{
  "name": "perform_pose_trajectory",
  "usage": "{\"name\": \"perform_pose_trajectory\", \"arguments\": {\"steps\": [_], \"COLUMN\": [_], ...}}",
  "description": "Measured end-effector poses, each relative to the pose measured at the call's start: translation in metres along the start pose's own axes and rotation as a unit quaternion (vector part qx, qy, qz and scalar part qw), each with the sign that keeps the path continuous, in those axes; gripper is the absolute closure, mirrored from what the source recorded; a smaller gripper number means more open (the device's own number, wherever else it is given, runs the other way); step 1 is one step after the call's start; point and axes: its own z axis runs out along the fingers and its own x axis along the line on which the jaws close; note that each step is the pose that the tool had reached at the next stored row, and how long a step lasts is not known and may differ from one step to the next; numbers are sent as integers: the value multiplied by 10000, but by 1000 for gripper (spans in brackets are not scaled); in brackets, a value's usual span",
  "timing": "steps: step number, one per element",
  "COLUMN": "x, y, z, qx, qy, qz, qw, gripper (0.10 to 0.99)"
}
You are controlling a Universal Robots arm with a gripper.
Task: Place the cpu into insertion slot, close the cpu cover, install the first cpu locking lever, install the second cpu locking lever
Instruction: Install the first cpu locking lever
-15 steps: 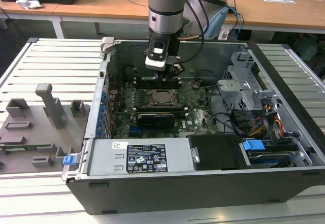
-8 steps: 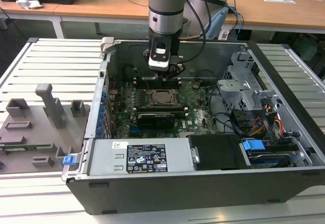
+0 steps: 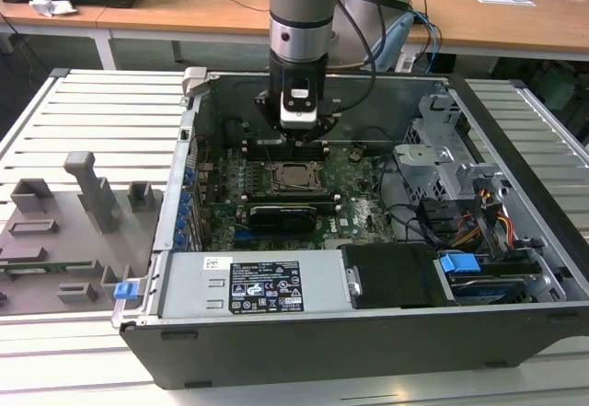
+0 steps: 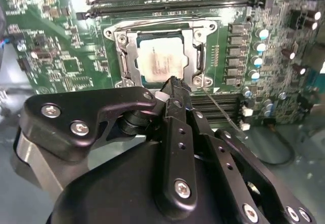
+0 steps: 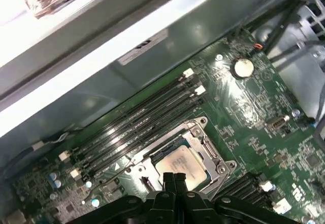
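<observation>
The cpu (image 4: pixel 160 59) (image 5: pixel 184 164) (image 3: pixel 296 177) lies flat in the insertion slot (image 4: pixel 196 56) on the green board, its silvery top facing up. The cpu cover (image 4: pixel 133 56) (image 5: pixel 209 148) lies down around it as a metal frame. A thin wire locking lever (image 4: pixel 219 108) juts out at an angle from one socket corner. Another runs along the socket's edge (image 4: pixel 152 24) beside the memory slots. My gripper (image 4: pixel 175 85) (image 5: pixel 175 179) (image 3: pixel 296 132) hangs just above the socket's edge. Its black fingers are shut together with nothing between them.
Long black memory slots (image 4: pixel 172 0) (image 5: pixel 137 125) flank the socket. In the exterior view a black card (image 3: pixel 285 214), power supply (image 3: pixel 258 286), drive cage (image 3: pixel 442 157) and cables (image 3: pixel 488 226) crowd the case. A grey fixture tray (image 3: pixel 64 226) lies at the exterior view's left.
</observation>
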Motion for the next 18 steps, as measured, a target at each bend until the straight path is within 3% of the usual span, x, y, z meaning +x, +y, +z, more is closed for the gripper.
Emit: {"name": "perform_pose_trajectory", "arguments": {"steps": [5, 10, 18], "x": [0, 1, 6], "y": [0, -1, -4], "z": [0, 1, 12], "qx": [0, -1, -2], "qy": [19, 33, 40], "qz": [-435, -749, -905], "qw": [9991, 9972, 9959], "gripper": [980, 980, 980]}}
